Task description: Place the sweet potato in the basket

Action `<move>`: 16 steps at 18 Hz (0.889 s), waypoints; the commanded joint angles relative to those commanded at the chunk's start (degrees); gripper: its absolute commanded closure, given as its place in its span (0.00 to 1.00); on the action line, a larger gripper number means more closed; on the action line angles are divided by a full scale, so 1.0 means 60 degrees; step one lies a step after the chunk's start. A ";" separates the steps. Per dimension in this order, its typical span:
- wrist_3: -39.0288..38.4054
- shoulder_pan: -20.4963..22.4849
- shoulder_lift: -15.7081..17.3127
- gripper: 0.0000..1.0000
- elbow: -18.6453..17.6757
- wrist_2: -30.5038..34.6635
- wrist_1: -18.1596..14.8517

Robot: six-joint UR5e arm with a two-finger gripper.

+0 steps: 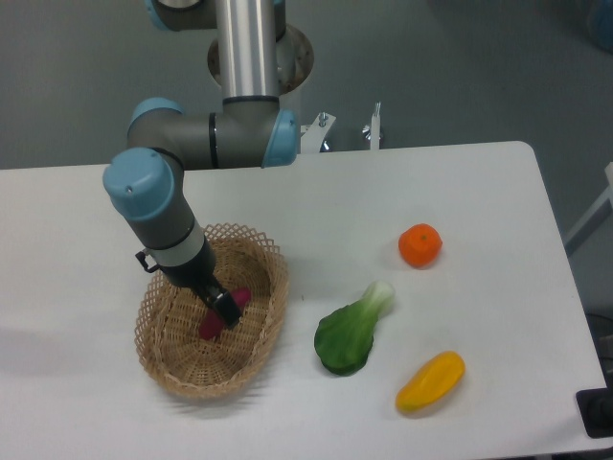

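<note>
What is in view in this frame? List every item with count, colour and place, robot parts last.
slender magenta-purple sweet potato: one, magenta, inside the basket, partly hidden by the gripper
oval woven wicker basket: one, light tan, front left of the table
round orange: one, orange, right of centre
leafy green bok choy: one, green with a pale stem, between basket and pepper
oblong yellow-orange pepper: one, yellow-orange, front right
white table: one, white, carries everything
UR5e arm: one, grey with blue caps, reaching down over the basket
gripper: one, black, over the sweet potato; whether the jaws are open or shut cannot be told
</note>
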 joint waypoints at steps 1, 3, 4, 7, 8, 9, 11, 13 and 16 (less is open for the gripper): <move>0.0013 0.0175 0.0015 0.00 0.0206 0.0000 0.0000; 0.0027 0.0527 0.0059 0.00 0.0616 0.0000 0.0000; 0.0042 0.0746 0.0088 0.00 0.0807 0.0000 -0.0058; 0.0479 0.1449 0.0117 0.00 0.1160 -0.0219 -0.0146; 0.0873 0.1712 0.0161 0.00 0.1189 -0.0264 -0.0234; 0.1297 0.1976 0.0292 0.00 0.1219 -0.0278 -0.0452; 0.2249 0.2518 0.0526 0.00 0.1263 -0.0526 -0.1052; 0.3012 0.3118 0.0790 0.00 0.1365 -0.0922 -0.1769; 0.4840 0.3822 0.1156 0.00 0.1410 -0.1142 -0.2517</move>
